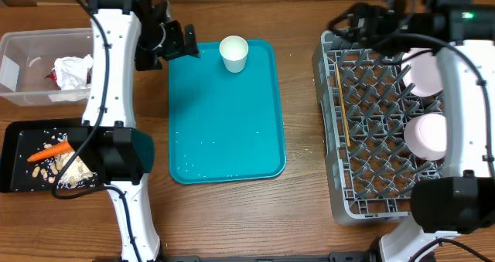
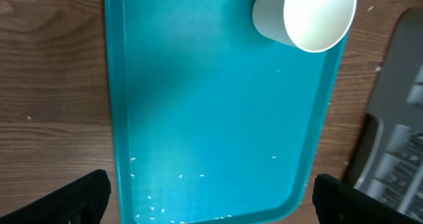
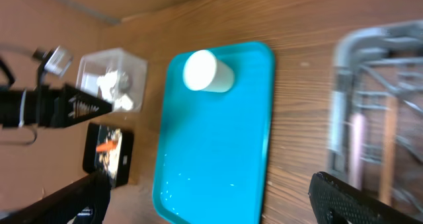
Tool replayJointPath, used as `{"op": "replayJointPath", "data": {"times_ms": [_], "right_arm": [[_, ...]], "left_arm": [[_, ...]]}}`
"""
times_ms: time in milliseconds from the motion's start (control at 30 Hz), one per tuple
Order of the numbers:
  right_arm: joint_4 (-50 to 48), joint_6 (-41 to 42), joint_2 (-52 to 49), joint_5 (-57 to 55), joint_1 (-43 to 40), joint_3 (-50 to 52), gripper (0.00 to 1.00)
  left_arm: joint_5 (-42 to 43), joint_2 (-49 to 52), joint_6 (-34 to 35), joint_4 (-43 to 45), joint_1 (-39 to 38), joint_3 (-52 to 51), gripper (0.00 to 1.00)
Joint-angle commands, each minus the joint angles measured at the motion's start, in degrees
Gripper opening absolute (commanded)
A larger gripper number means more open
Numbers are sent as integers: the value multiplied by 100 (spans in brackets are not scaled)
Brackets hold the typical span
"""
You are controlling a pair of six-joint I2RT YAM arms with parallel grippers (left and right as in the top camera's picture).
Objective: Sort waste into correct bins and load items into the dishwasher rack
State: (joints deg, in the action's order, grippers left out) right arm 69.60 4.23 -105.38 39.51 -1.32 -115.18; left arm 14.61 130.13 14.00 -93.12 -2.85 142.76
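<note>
Two grippers, both spread wide, nothing held. Left gripper (image 2: 211,201) above teal tray (image 2: 198,118), at its far left corner. White cup (image 2: 310,16) upright on tray's far end, apart from fingers. White crumbs (image 2: 158,207) scattered at tray's near end.

Right gripper (image 3: 211,197) above far left corner of grey rack (image 1: 371,161). Chopsticks (image 1: 343,107) lie along rack's left side. Two white dishes (image 1: 428,134) in rack, partly under right arm.

Left of tray: clear tub (image 1: 23,69) holds napkins (image 1: 73,70) and red wrapper (image 1: 52,76). Black tray (image 1: 15,161) holds carrot (image 1: 52,151) and peanut scraps (image 1: 73,173), partly hidden by left arm.

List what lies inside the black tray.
A carrot, beige scraps and white crumbs. The left arm hides the right end of the tray.
</note>
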Motion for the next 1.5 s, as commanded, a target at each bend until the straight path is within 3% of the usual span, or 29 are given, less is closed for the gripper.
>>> {"op": "replayJointPath", "data": {"times_ms": [0,100,300,500,733,1000,1467], "right_arm": [[-162,-85,48,-120,417,-61,100],[-308,-35,31,-557,761,-61,100],[-354,1325,15,-1969,966,-61,100],[-343,1381,15,-2061,962,-61,100],[-334,1381,15,-2061,962,-61,100],[-334,1381,15,-2061,962,-61,100],[-334,1381,15,-2061,962,-61,100]], "left_arm": [[-448,-111,37,90,-61,-26,100],[-448,-111,39,190,-131,-26,100],[-404,-101,669,295,-138,-26,100],[378,-15,581,1174,-302,-26,100],[428,286,1117,2114,-702,-26,100],[-490,914,1353,2332,-1097,-26,100],[-1137,1381,1797,2284,-1062,-26,99]]}}
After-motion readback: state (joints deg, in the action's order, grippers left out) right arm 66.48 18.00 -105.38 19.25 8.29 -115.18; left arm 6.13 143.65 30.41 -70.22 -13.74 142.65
